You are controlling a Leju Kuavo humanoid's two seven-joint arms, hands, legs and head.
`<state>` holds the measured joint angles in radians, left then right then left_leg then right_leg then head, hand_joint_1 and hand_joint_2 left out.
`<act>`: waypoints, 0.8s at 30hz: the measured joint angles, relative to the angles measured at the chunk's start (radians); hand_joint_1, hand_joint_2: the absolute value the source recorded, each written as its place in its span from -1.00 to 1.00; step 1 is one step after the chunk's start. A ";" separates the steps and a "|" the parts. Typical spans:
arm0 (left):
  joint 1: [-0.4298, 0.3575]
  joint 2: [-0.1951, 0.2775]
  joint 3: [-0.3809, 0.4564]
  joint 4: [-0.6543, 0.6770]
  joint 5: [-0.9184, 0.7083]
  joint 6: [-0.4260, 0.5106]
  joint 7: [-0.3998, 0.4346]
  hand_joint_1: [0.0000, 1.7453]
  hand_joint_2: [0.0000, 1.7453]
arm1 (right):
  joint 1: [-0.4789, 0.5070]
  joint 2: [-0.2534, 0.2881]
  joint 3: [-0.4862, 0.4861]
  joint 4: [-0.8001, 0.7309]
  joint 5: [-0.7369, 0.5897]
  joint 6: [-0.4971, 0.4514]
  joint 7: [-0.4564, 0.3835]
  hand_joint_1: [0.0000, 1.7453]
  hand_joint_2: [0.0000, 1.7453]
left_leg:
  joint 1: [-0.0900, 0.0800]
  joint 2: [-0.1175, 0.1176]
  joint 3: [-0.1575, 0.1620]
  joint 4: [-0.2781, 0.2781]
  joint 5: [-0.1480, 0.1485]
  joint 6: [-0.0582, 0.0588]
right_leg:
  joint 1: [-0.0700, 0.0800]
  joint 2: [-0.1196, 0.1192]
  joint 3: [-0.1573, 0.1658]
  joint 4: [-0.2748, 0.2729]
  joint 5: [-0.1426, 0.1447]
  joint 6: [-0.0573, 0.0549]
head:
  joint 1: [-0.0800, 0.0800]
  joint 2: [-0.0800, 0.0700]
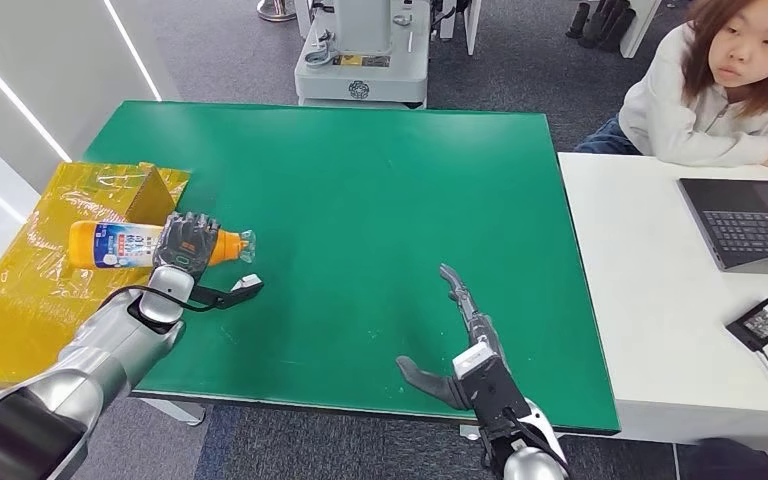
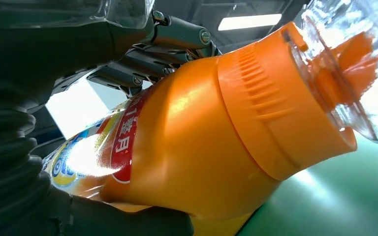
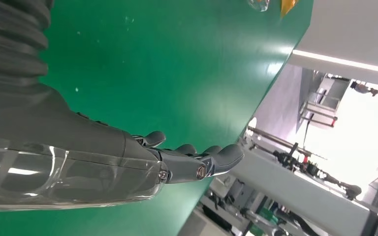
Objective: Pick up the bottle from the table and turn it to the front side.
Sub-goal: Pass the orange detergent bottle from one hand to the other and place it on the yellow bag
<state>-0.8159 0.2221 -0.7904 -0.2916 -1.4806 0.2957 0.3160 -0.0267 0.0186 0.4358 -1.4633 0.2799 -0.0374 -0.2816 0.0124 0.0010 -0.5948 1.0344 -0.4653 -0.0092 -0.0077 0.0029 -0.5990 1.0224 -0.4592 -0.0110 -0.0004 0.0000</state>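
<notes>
Left hand grips glossy orange plastic bottle with ribbed cap, lying sideways above matte green table. Right hand flat, fingers spread, holding nothing.

Left hand closed in a grip; right hand flat, fingers extended.
</notes>
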 joint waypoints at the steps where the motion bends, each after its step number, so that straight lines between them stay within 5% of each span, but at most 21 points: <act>1: 0.001 0.002 0.000 0.001 0.000 -0.002 0.002 1.00 1.00 | 0.000 0.000 0.000 0.000 -0.001 0.002 0.000 -1.00 1.00 | 0.000 0.000 0.000 0.000 0.000 0.000 | 0.000 0.000 0.000 0.000 0.000 0.000 | 0.000 0.000; 15: 0.064 0.083 0.066 0.010 0.034 -0.023 -0.009 0.96 1.00 | 0.011 0.021 -0.002 0.042 -0.007 0.039 -0.013 -1.00 1.00 | 0.000 -0.001 0.000 0.000 0.000 0.000 | 0.000 -0.001 0.001 0.000 0.000 0.000 | 0.000 0.000; 16: 0.065 0.085 0.069 0.010 0.033 -0.023 -0.013 0.78 1.00 | 0.011 0.021 -0.002 0.043 -0.007 0.039 -0.013 -1.00 1.00 | 0.000 -0.001 0.000 0.000 0.000 0.000 | 0.000 -0.001 0.001 0.000 0.000 -0.001 | 0.000 0.000; 19: 0.066 0.090 0.078 0.010 0.021 -0.021 -0.034 -0.31 1.00 | 0.010 0.020 -0.002 0.049 -0.007 0.041 -0.013 -1.00 1.00 | 0.000 -0.001 0.001 0.000 0.000 -0.001 | 0.000 -0.001 0.001 0.000 0.000 -0.001 | 0.000 0.000; 20: 0.066 0.092 0.081 0.010 0.014 -0.016 -0.043 -0.50 1.00 | 0.010 0.020 -0.002 0.051 -0.007 0.042 -0.013 -1.00 1.00 | 0.000 -0.001 0.001 0.000 0.000 -0.001 | 0.000 -0.001 0.001 0.000 0.000 -0.001 | 0.000 0.000; 24: 0.073 0.097 0.084 0.010 -0.002 0.004 -0.072 -0.67 1.00 | 0.005 0.020 -0.002 0.060 -0.007 0.042 -0.013 -1.00 1.00 | 0.000 -0.001 0.001 0.000 0.000 -0.001 | 0.000 -0.001 0.001 0.000 0.000 -0.001 | 0.000 0.000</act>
<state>-0.7432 0.3194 -0.7059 -0.2812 -1.4824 0.2998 0.2442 -0.0213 0.0391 0.4337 -1.4036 0.2731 0.0050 -0.2949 0.0127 0.0003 -0.5942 1.0340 -0.4649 -0.0098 -0.0074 0.0020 -0.5985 1.0226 -0.4594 -0.0116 -0.0005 0.0000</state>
